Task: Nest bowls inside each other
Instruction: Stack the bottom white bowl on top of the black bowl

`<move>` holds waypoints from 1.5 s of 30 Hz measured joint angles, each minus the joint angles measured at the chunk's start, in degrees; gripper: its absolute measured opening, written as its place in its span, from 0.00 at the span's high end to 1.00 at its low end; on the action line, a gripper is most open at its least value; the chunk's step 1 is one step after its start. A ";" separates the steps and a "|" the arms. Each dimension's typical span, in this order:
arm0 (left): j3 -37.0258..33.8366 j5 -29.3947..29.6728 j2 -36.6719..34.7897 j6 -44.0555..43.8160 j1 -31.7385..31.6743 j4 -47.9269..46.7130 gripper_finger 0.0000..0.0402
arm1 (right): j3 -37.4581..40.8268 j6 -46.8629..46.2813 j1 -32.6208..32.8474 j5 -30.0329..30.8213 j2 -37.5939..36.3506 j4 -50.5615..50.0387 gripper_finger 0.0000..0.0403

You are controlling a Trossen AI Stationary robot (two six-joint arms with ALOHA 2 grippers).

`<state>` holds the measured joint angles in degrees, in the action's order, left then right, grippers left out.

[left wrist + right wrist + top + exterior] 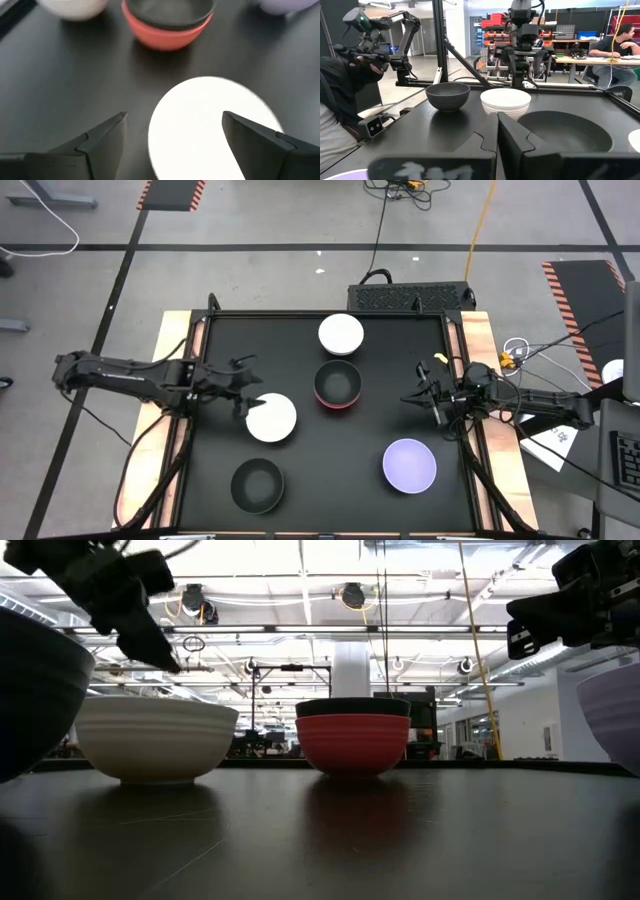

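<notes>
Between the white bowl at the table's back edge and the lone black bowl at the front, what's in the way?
In the high view, the black-in-red nested pair and the second white bowl lie roughly between them.

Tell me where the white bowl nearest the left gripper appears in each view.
High view: white bowl, left of centre.
Low view: at the left.
Left wrist view: close-up in the foreground.
Right wrist view: mid-distance, beyond the nested black bowl.
Shared landmark: the red bowl holding that black bowl, beside it.
</notes>
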<state>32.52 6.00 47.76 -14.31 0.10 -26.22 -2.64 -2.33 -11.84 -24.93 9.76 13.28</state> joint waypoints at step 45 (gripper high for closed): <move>0.16 -10.62 16.77 1.63 -11.35 -3.26 0.42 | 0.01 0.20 -0.02 -0.42 0.04 -1.62 1.00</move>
<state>32.68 -4.62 64.53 -12.68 -11.25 -29.47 -2.63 -2.13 -11.86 -25.34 9.80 11.66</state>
